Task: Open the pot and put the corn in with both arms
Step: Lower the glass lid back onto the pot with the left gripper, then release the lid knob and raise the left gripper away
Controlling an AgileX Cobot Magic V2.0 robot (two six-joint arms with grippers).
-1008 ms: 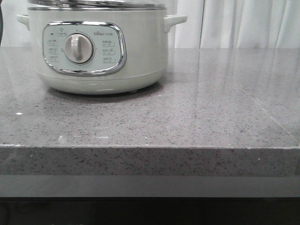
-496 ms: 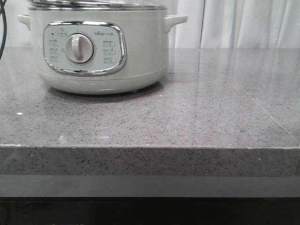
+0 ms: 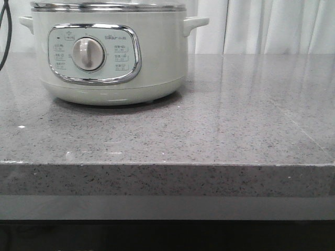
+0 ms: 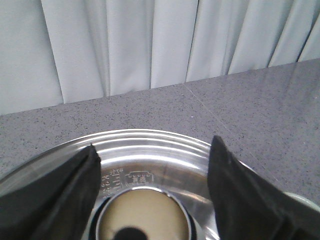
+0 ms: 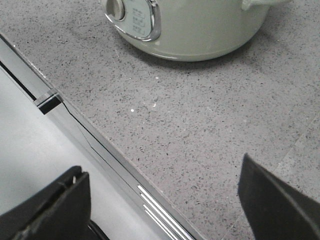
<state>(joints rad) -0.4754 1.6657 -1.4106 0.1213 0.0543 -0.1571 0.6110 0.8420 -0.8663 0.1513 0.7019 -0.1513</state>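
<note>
The pale cream-green pot (image 3: 110,52) stands at the back left of the grey counter (image 3: 220,130), its dial facing me and its steel lid on. In the left wrist view my left gripper (image 4: 154,145) is open just above that steel lid (image 4: 150,152), with one black finger on each side of the cream round knob (image 4: 142,215); no finger touches the knob. My right gripper (image 5: 162,167) is open and empty over the counter's front edge (image 5: 100,145), a good way in front of the pot (image 5: 200,25). The corn is out of view. Neither gripper shows in the front view.
White curtains (image 3: 261,26) hang behind the counter. A black cable (image 3: 5,36) hangs at the far left edge beside the pot. The counter drops off at its front edge (image 3: 167,164) to a pale floor (image 5: 30,150).
The black cable at the left edge of the front view has shifted a little. The pot has not moved.
</note>
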